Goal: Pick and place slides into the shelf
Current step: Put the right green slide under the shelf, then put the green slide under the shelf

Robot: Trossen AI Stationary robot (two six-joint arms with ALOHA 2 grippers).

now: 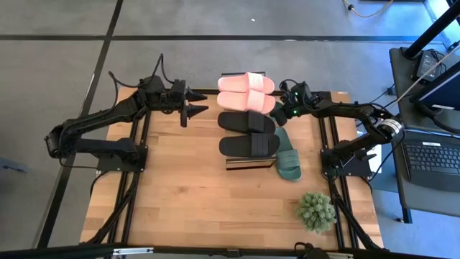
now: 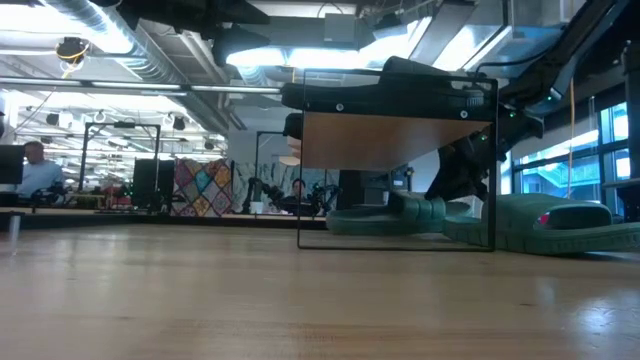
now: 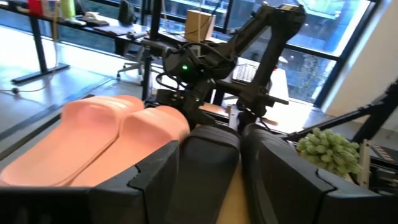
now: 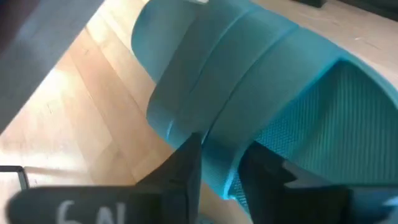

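A narrow wood-topped shelf (image 1: 249, 162) stands mid-table with the pink slides (image 1: 246, 92) and black slides (image 1: 248, 134) lined up on its top, so only the green pair is left to stow. The right gripper (image 1: 285, 111) is low at the shelf's far right corner, its fingers pinching the edge of a green slide (image 4: 261, 87) by the strap; a second green slide (image 1: 288, 160) lies on the table beside the shelf. The left gripper (image 1: 195, 102) waits with fingers spread just left of the pink pair, clear of the work.
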